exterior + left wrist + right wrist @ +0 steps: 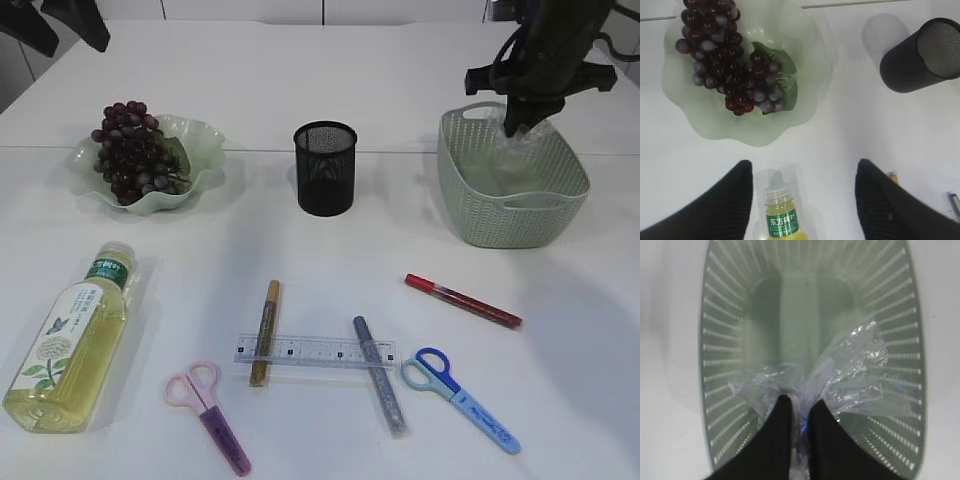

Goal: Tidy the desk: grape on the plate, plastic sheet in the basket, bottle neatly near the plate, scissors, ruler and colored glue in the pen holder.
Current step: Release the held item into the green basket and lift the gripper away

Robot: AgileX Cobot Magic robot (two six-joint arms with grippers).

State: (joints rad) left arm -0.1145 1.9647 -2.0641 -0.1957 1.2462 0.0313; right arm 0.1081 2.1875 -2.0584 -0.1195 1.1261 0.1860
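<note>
A crumpled clear plastic sheet (855,370) hangs over the inside of the green basket (500,215), with my right gripper (801,402) shut on it. My left gripper (802,172) is open and high above the table. Below it, between the fingers, shows the cap end of the yellow-green bottle (781,215), which lies on its side at the front left (75,340). The grape (135,150) rests on the pale green plate (205,135). The clear ruler (320,351), pink scissors (210,410), blue scissors (460,398), and gold (265,330), grey (380,375) and red (463,300) glue pens lie at the front.
The black mesh pen holder (325,168) stands upright between plate and basket. The ruler lies across the gold and grey glue pens. White table surface stretches behind the plate and basket.
</note>
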